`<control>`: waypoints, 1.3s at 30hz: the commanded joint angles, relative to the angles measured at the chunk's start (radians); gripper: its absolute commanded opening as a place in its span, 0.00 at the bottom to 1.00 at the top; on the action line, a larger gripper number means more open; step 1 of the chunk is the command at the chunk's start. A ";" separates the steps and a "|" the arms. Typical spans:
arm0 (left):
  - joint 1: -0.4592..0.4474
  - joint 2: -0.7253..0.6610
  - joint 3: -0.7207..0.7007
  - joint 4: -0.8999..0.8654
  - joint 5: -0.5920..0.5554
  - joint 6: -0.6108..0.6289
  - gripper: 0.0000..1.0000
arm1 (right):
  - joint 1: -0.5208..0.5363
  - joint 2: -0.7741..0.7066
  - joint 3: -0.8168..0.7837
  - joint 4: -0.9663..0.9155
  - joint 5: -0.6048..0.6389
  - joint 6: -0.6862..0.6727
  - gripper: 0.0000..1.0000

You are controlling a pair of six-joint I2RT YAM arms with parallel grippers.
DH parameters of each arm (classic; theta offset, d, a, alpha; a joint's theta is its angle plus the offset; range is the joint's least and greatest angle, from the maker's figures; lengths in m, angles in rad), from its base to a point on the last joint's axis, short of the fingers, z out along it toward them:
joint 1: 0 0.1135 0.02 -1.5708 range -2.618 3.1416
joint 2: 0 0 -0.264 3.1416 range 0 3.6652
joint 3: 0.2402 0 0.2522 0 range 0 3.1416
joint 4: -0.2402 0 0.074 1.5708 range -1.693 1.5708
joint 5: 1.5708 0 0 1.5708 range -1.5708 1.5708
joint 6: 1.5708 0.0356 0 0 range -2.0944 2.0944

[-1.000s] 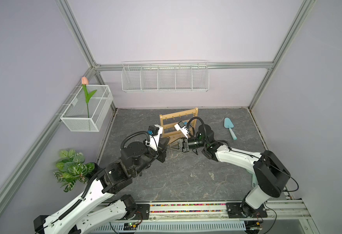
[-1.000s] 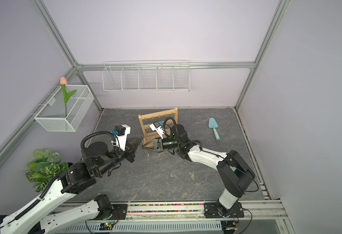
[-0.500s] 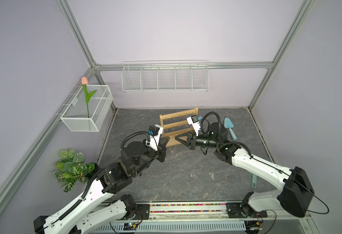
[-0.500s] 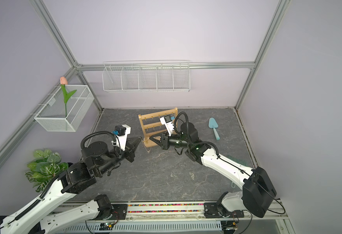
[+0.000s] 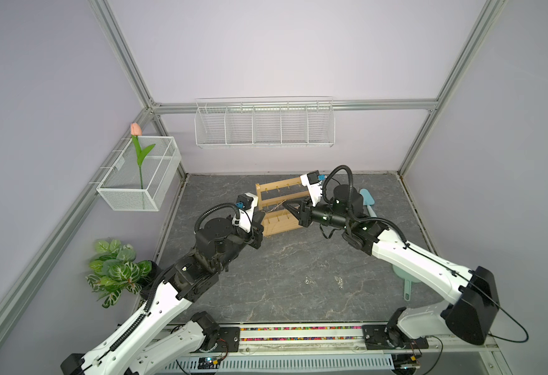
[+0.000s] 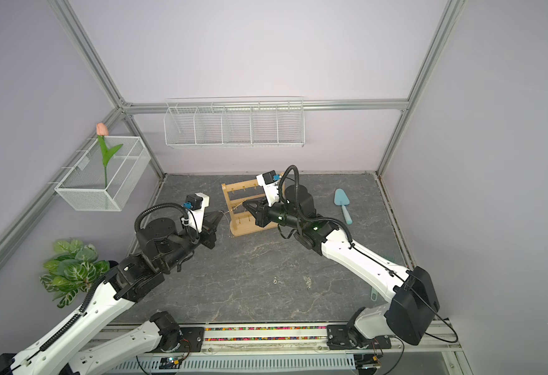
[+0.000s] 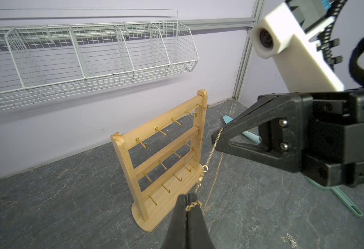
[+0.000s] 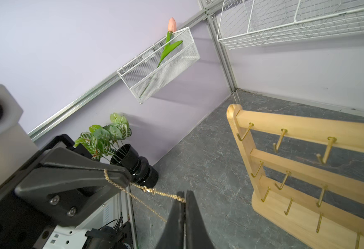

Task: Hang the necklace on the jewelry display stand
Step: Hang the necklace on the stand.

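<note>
While both pinch the necklace [image 7: 204,168], right claw [image 7: 216,138] has drawn away from left claw [image 7: 186,197], stretching it

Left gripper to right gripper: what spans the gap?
The gold necklace, pinched by the left gripper and the right gripper, spans the gap near the jewelry display stand; both wrist views show it.

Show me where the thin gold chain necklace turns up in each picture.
In a top view: thin gold chain necklace strung between left pincer and right pincer, by the light wooden hook stand.
In a top view: necklace likewise.
Left wrist: necklace runs from left pincer to right pincer.
Right wrist: necklace spans both pincers.
Shared landmark: the stand, in all four.
</note>
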 commanded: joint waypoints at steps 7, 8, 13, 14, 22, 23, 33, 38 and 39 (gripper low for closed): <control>0.129 0.084 0.020 0.082 0.148 0.026 0.00 | 0.001 0.141 0.137 -0.054 0.027 -0.085 0.07; 0.134 0.093 0.024 0.084 0.145 0.030 0.00 | 0.001 0.151 0.146 -0.053 0.031 -0.087 0.07; 0.175 0.124 0.026 0.101 0.137 0.032 0.00 | -0.006 0.209 0.199 -0.051 0.028 -0.089 0.07; 0.183 0.128 0.022 0.109 0.137 0.028 0.00 | -0.008 0.220 0.210 -0.052 0.026 -0.089 0.07; 0.228 0.149 -0.019 0.184 0.139 -0.003 0.00 | -0.020 0.269 0.268 -0.072 0.023 -0.099 0.07; 0.231 0.158 -0.019 0.193 0.138 -0.005 0.00 | -0.022 0.278 0.282 -0.080 0.023 -0.102 0.07; 0.259 0.233 -0.024 0.256 0.138 -0.023 0.00 | -0.038 0.356 0.376 -0.142 0.017 -0.115 0.07; 0.266 0.235 -0.032 0.264 0.141 -0.030 0.00 | -0.041 0.362 0.381 -0.153 0.012 -0.118 0.07; 0.265 0.238 -0.031 0.265 0.141 -0.031 0.00 | -0.040 0.364 0.382 -0.153 0.011 -0.117 0.07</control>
